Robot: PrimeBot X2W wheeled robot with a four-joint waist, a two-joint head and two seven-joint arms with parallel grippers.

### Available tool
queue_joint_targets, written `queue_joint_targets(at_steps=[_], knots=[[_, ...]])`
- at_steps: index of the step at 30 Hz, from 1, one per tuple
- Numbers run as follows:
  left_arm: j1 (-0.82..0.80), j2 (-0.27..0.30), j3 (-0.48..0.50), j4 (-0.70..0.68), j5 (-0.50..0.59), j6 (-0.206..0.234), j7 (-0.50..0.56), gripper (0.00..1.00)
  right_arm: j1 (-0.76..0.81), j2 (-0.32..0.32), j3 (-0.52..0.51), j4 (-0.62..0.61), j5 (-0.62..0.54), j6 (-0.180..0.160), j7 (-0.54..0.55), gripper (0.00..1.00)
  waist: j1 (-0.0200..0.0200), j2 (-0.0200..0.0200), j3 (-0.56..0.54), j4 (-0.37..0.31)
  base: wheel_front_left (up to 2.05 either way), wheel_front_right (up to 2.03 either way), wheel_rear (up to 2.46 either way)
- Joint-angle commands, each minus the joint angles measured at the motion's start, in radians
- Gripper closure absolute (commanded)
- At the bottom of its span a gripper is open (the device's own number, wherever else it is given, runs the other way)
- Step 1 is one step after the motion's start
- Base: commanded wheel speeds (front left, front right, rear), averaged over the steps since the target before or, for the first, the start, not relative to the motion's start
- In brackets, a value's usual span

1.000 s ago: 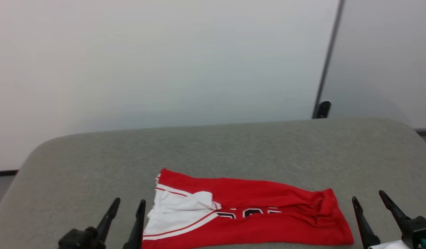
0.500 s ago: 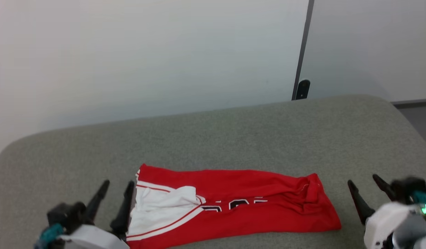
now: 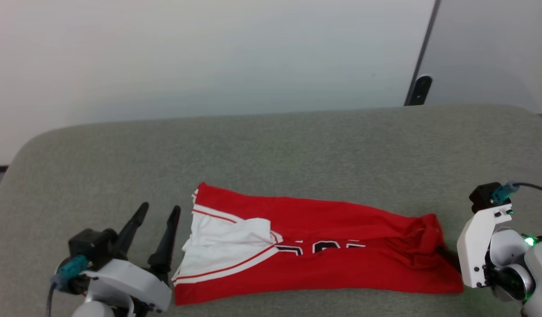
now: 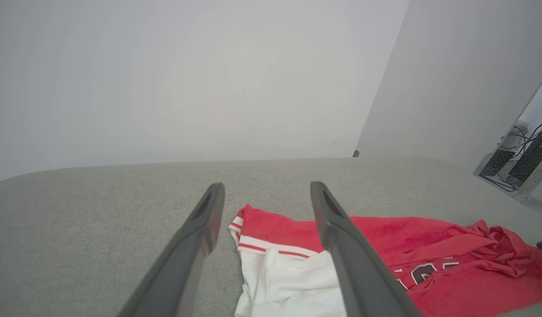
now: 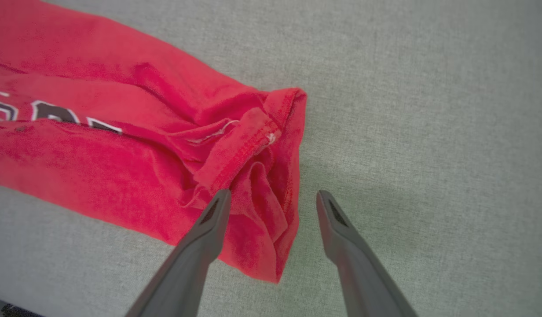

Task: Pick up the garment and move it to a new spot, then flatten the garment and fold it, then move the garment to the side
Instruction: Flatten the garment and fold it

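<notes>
The garment (image 3: 332, 220), a red jersey, lies as a long band across the grey cushion (image 3: 297, 149). A white sleeve (image 3: 218, 246) with striped trim sits at its left end, and black numbers peek out mid-band. My left gripper (image 3: 159, 211) rests open just left of the sleeve, holding nothing. In the left wrist view its fingers (image 4: 200, 229) point over the garment's (image 4: 385, 233) left corner. My right gripper (image 5: 273, 193) points down, open, astride the rumpled right end of the garment (image 5: 99, 154). One finger is over the cloth, the other over bare cushion.
The cushion's rounded back edge meets a pale wall. A dark bracket (image 3: 418, 90) sits on the wall seam at the back right. Cables and equipment (image 4: 521, 163) stand beyond the cushion's right side. My right arm's white wrist (image 3: 477, 246) hangs over the garment's right end.
The head camera has shifted and tilted down. My right gripper has turned from pointing forward to pointing down over the garment's right end. The left gripper stays beside the sleeve.
</notes>
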Motion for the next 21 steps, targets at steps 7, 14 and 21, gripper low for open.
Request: queue_joint_targets(at_steps=[7, 14, 21], knots=[[-0.053, -0.038, -0.024, 0.023, 0.01, 0.001, -0.025, 0.0, -0.101, 0.006, 0.06, 0.144, 0.042, -0.001, 0.067, 0.0, 0.0, -0.0001, 0.089, 0.082, 0.0, 0.0, 0.0], [-0.084, -0.05, -0.039, 0.055, 0.018, -0.002, -0.05, 0.0, -0.145, 0.038, 0.087, 0.283, 0.065, -0.001, 0.07, 0.0, 0.0, -0.0001, 0.121, 0.115, 0.0, 0.0, 0.0], [-0.082, -0.054, -0.032, 0.085, 0.005, -0.005, -0.069, 0.0, -0.137, 0.038, 0.129, 0.327, 0.13, -0.001, 0.044, 1.0, 0.0, -0.0001, 0.116, 0.132, 0.0, 0.0, 0.0]])
